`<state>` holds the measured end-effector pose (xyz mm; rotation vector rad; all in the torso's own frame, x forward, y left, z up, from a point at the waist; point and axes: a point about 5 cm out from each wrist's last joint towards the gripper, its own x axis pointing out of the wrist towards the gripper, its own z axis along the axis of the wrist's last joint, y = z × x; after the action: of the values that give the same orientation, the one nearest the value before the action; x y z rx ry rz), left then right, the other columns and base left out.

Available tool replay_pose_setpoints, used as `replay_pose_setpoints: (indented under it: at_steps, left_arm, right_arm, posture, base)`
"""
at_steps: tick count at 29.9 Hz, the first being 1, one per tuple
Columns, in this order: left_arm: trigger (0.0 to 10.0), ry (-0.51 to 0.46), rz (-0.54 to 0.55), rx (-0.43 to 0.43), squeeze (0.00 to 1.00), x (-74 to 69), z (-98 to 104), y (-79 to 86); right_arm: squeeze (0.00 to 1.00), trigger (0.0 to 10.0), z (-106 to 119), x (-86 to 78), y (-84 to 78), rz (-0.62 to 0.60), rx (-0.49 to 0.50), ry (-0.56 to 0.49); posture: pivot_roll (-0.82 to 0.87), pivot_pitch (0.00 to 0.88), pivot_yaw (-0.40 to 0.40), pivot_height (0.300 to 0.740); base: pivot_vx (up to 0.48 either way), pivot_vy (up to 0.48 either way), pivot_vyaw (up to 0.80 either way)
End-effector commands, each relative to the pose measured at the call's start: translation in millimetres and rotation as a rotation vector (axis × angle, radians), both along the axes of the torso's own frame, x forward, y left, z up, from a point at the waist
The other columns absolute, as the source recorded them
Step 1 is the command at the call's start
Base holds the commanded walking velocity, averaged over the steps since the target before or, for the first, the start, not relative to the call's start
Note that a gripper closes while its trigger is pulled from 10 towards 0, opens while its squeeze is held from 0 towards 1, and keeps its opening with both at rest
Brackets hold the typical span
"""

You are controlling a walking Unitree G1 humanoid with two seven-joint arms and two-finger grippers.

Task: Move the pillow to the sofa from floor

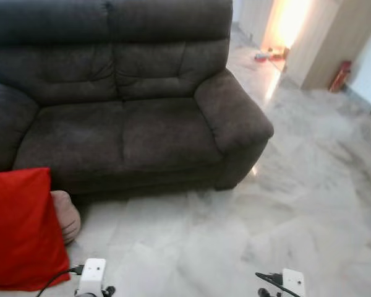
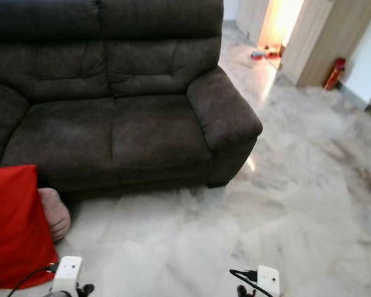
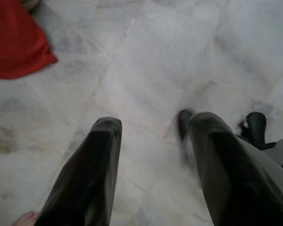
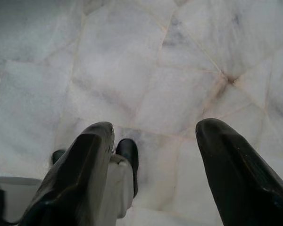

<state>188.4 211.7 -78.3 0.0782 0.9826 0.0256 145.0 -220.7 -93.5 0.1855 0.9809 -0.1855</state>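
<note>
A red pillow stands on the marble floor at the lower left, leaning by the front left corner of the dark grey sofa. Behind it a beige pillow lies on the floor against the sofa base. The sofa seat holds nothing. My left gripper hangs open over bare floor, with a corner of the red pillow farther off. My right gripper also hangs open above the floor, holding nothing. Both wrists show at the bottom edge of the eye views.
Pale marble floor spreads out to the right of the sofa. A bright doorway opens at the back right, with small items on its floor and a red cylinder against the wall.
</note>
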Motion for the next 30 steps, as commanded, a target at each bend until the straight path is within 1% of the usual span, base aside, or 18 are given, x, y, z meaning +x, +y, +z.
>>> replay_pose_setpoints:
  at_steps: [1, 17, 22, 24, 30]
  left_arm:
    - [10.0, 0.009, -0.011, 0.025, 0.0, -1.4, 0.8, 7.7]
    - [10.0, 0.014, -0.027, 0.032, 0.0, -2.0, 0.7, 8.6]
    - [10.0, 0.014, -0.03, 0.033, 0.0, -1.8, 0.9, 8.6]
    - [10.0, 0.017, -0.044, 0.038, 0.0, -1.5, 1.0, 8.5]
    - [10.0, 0.015, -0.047, 0.041, 0.0, -0.9, 1.3, 8.6]
  right_arm:
    - [0.0, 10.0, 0.8, 3.8, 3.1, 0.006, 0.002, -0.01]
    - [0.0, 10.0, 0.4, 3.3, 4.6, 0.012, 0.006, -0.011]
    - [0.0, 10.0, 1.0, 4.3, 4.3, 0.04, -0.006, -0.012]
    - [0.0, 10.0, 1.4, 4.8, 3.7, 0.045, -0.016, -0.016]
    - [0.0, 10.0, 1.1, 4.6, 3.2, 0.041, -0.02, -0.007]
  posture:
    - [0.01, 0.0, -0.017, 0.74]
    - [0.01, 0.0, -0.013, 0.74]
    - [0.01, 0.0, -0.014, 0.74]
    - [0.01, 0.0, -0.013, 0.74]
    - [0.01, 0.0, -0.016, 0.74]
  base:
    - [0.0, 0.319, 0.0]
    - [0.0, 0.317, 0.0]
    - [0.0, 0.315, 0.0]
    - [0.0, 0.255, 0.48]
    - [0.0, 0.0, 0.8]
